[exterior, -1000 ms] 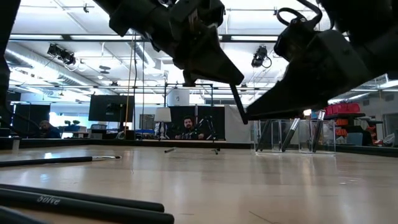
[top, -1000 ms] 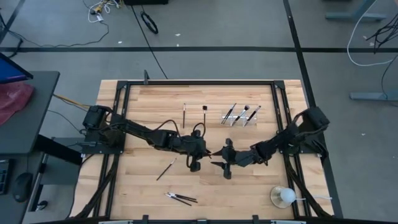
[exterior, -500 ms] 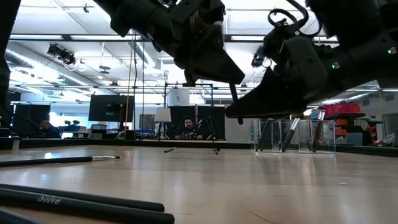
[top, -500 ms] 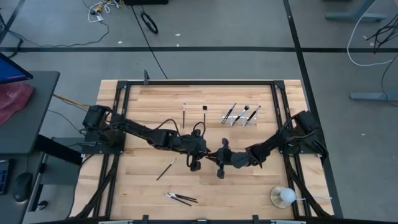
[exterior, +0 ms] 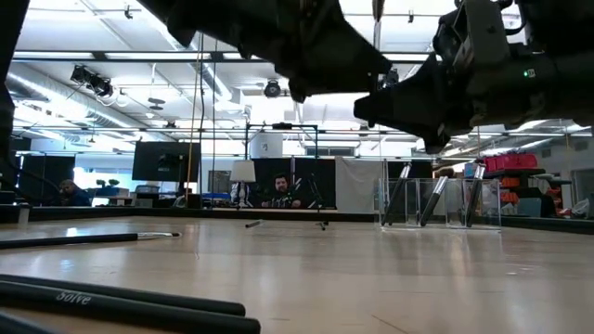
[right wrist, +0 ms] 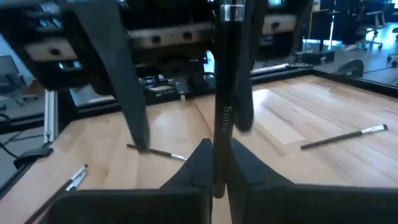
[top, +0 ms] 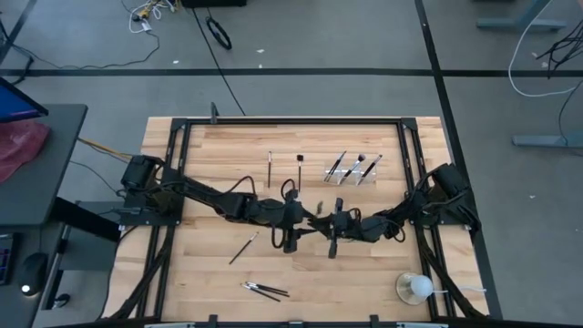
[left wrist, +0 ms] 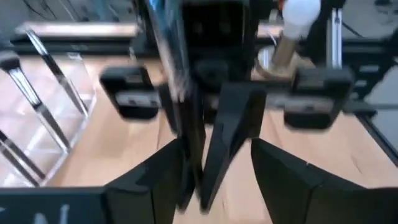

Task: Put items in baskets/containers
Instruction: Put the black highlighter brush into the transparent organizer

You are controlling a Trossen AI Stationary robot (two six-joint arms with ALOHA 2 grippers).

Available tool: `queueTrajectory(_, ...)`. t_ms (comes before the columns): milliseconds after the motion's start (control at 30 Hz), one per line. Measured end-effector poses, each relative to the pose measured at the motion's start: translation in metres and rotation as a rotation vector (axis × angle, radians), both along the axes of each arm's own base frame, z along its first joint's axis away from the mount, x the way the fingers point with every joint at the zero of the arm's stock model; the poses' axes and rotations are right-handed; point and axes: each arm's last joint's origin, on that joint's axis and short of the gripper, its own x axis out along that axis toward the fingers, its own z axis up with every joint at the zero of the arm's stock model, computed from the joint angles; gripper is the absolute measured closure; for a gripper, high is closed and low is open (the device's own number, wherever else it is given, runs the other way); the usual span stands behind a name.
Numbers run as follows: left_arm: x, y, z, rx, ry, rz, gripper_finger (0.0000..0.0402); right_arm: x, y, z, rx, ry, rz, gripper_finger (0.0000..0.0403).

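My right gripper point(right wrist: 217, 155) is shut on a dark makeup brush point(right wrist: 221, 93) above the table's middle point(top: 319, 224). My left gripper point(left wrist: 217, 168) is open right opposite it point(top: 306, 220). Its two fingers point(right wrist: 127, 87) stand on either side of the brush and of my right fingertips; I cannot tell whether one touches the brush. The clear tray point(top: 351, 169) stands at the far right with three brushes leaning in it, also in the low view point(exterior: 436, 199). Loose brushes lie at the far middle point(top: 270, 167), left point(top: 242, 247) and near edge point(top: 264, 291). My right gripper pinches the brush's dark handle point(right wrist: 219, 140) between its two fingers, just below the "Solve" lettering. The fingers come level from the table's right side and lie across the brush. The brush stands upright, its silver ferrule point(right wrist: 231, 12) up, lifted clear of the table.
A round clear cup with a white ball point(top: 414, 288) stands at the near right corner. A black frame point(top: 273, 119) borders the wooden table. In the low view two brushes point(exterior: 121, 301) lie close to the near edge. A person point(exterior: 281, 190) sits far behind the table.
My right gripper has moved up, still close to my left gripper. Both grippers stand higher in the low view. The brush, which hung slanting below my left gripper's tips, now stands upright in my right gripper.
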Motion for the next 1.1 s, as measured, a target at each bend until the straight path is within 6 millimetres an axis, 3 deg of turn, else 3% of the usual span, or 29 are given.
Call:
queueTrajectory(167,0.002,-0.007,0.004,0.043,-0.073,0.049,0.0246,0.0,0.001,0.001,-0.004,-0.002,0.005,0.0389)
queueTrajectory(433,0.001,-0.007,0.003,0.069,-0.073,0.059,0.0372,0.0,0.001,0.0,-0.006,-0.001,0.006,0.0365)
queueTrajectory(600,0.0,-0.007,-0.001,0.082,-0.033,0.058,0.0374,-0.002,0.001,-0.001,0.011,0.067,0.006,0.0325)
queueTrajectory(767,-0.003,-0.006,-0.007,0.106,0.03,0.118,0.0368,-0.015,0.0,0.009,0.043,0.252,0.024,0.0274)
queueTrajectory(933,-0.003,-0.006,-0.007,0.1,0.035,0.133,0.0369,-0.032,-0.003,0.037,0.092,0.3,0.052,0.0219)
queueTrajectory(1100,-0.003,-0.006,-0.007,0.099,0.033,0.133,0.0364,-0.037,-0.003,0.07,0.024,0.143,0.081,0.0189)
